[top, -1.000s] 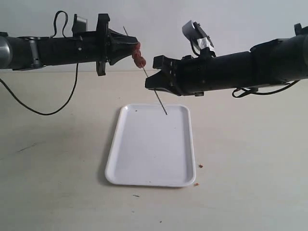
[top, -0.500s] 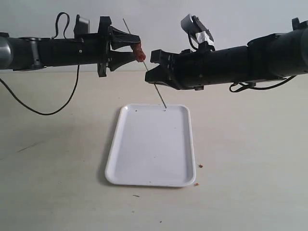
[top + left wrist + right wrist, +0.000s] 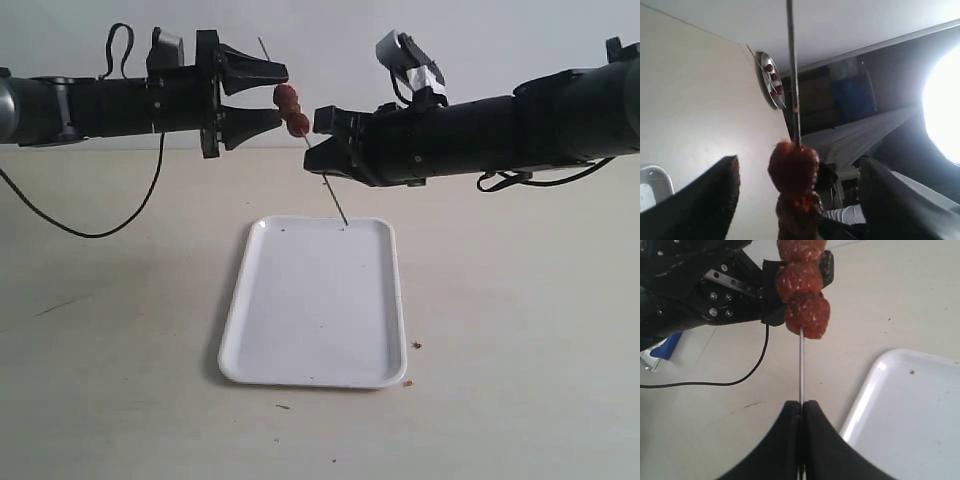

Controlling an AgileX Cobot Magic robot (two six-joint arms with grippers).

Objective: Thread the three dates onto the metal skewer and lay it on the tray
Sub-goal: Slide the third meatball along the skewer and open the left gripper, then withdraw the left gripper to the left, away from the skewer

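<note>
The three dates (image 3: 291, 108) sit stacked on the metal skewer (image 3: 330, 195), which slants down over the far rim of the white tray (image 3: 315, 310). My right gripper (image 3: 314, 150) is shut on the skewer just below the dates; in the right wrist view its jaws (image 3: 801, 407) pinch the rod (image 3: 800, 365) under the dates (image 3: 807, 315). My left gripper (image 3: 282, 94) stands open with a finger on each side of the dates, touching none. In the left wrist view the dates (image 3: 793, 167) hang between its dark fingers (image 3: 710, 200), and the skewer (image 3: 791, 75) runs on beyond them.
The tray (image 3: 910, 410) lies flat on the beige table with nothing on it but a speck. Small reddish crumbs (image 3: 417, 345) lie off its right side. A black cable (image 3: 90, 235) loops down from the left arm onto the table.
My left gripper has opened off the dates and drawn back a little to the left. The dates stay on the skewer, which my right gripper still holds.
</note>
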